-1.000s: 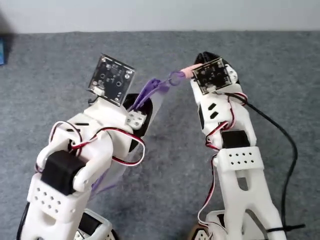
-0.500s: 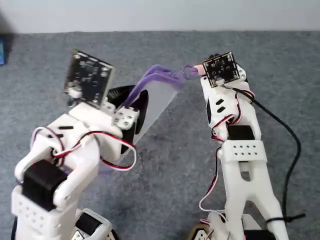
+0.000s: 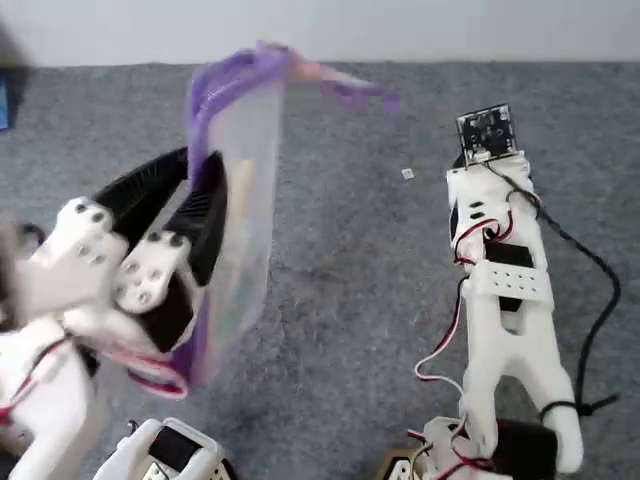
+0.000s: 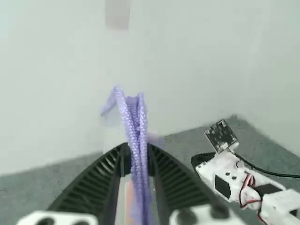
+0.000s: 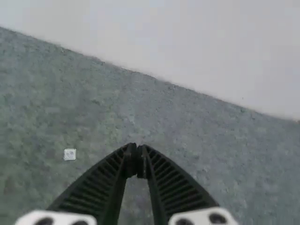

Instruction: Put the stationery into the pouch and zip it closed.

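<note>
pouch [image 3: 245, 170] clamped upright in left gripper [image 4: 137, 150].

My black left tool [image 4: 136, 151] is up high, clamped on the clear purple-trimmed pouch [image 3: 245, 180]; my right tool [image 5: 136, 157], pinched together, points low.

High camera looking down on carpet [image 3: 350, 280], wrist cameras close behind fingers [image 5: 108, 183], facing wall [image 5: 187, 37]

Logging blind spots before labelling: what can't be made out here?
1. Contents of the pouch: high view, motion blur.
2. Whether the zip is closed: blurred in high view; left wrist view, left gripper covers part.
3. What the white speck on the carpet is: too small.
</note>
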### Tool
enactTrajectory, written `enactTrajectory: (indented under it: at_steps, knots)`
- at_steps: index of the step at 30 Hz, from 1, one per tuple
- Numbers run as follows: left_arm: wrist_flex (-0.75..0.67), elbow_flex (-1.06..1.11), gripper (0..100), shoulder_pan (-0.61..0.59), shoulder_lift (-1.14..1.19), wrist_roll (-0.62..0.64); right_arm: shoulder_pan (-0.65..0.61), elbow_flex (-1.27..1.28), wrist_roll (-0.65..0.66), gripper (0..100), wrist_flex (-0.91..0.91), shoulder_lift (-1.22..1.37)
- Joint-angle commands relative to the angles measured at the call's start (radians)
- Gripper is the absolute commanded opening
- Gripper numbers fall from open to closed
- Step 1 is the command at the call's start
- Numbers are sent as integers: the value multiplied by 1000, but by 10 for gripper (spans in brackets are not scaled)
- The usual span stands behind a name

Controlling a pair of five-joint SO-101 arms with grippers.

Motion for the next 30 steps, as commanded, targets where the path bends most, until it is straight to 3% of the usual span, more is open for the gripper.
enactTrajectory:
  at_steps: [1, 15, 22, 30]
  knots:
    - [11, -70, 9, 0, -6, 9, 45, -21, 8, 8, -4, 2]
    - [15, -62, 9, 0, -3, 5, 31, -17, 2, 8, 27, -120]
    - [3, 47, 9, 0, -3, 0, 38, -17, -130, 8, 280, -292]
    - [-181, 338, 9, 0, -2, -28, 36, -17, -264, 8, 588, -526]
